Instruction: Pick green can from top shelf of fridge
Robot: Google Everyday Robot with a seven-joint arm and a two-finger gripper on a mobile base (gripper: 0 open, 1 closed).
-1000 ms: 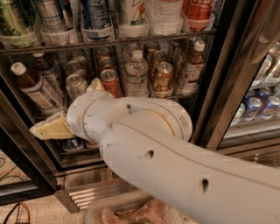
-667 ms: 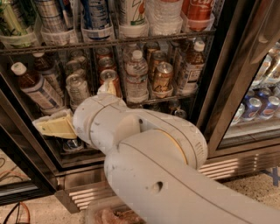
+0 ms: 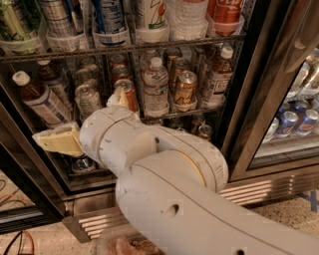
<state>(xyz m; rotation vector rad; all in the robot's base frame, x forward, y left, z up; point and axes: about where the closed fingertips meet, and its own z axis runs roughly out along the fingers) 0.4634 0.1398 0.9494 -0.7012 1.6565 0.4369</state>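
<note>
The green can [image 3: 13, 21], bright green with pale patterning, stands in a clear cup holder at the far left of the top shelf [image 3: 164, 46], partly cut off by the picture's edge. My gripper [image 3: 85, 120] is well below it, in front of the second rack of the fridge [image 3: 238, 124]. One pale yellow finger [image 3: 55, 141] points left and the other [image 3: 121, 97] pokes up beside a red can [image 3: 128, 92]. The gripper is open and empty. My white arm fills the lower middle and hides the fridge's lower racks.
Blue-and-white tall cans [image 3: 110, 17], a white bottle and a red can [image 3: 227, 12] share the top shelf. Short soda cans, water bottles [image 3: 156, 84] and tea bottles [image 3: 40, 97] crowd the second rack. The black door frame stands at right, with a second cooler's cans [image 3: 294, 122] beyond. The steel grille [image 3: 94, 221] is below.
My arm's large link has swung down, and the wrist has turned. The second finger now shows beside the red can. The left finger has barely moved.
</note>
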